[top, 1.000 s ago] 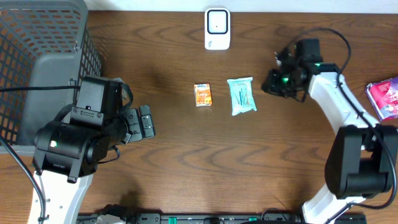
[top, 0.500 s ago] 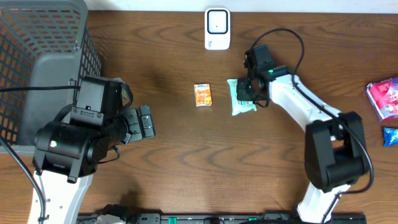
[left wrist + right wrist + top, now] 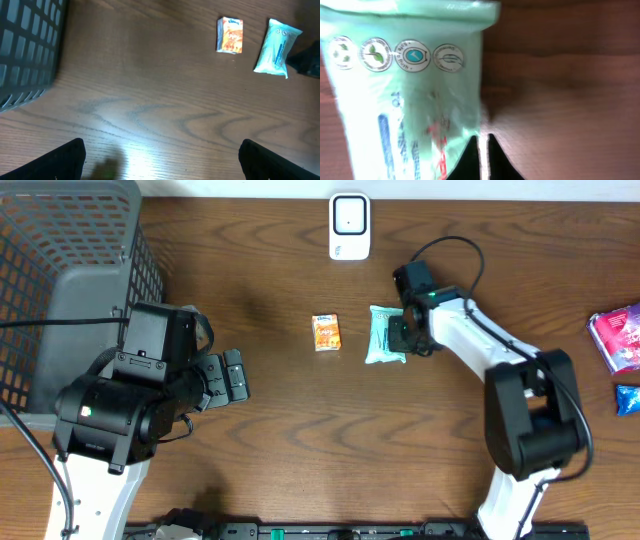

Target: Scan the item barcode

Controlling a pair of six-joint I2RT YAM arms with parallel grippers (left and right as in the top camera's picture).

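at mid-table, r. gripper [image 3: 483, 150], tips pressed together, sits at right edge of pack [image 3: 378, 345]; its long axis runs toward scanner [image 3: 349, 225]; l. gripper [image 3: 235, 375] spread, well apart.

Dark wire basket [image 3: 60, 240] far left — pink packet [image 3: 616, 337], blue packet [image 3: 628, 398] far right.

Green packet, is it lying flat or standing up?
Lying flat: the green packet rests with its broad printed face up on the table.
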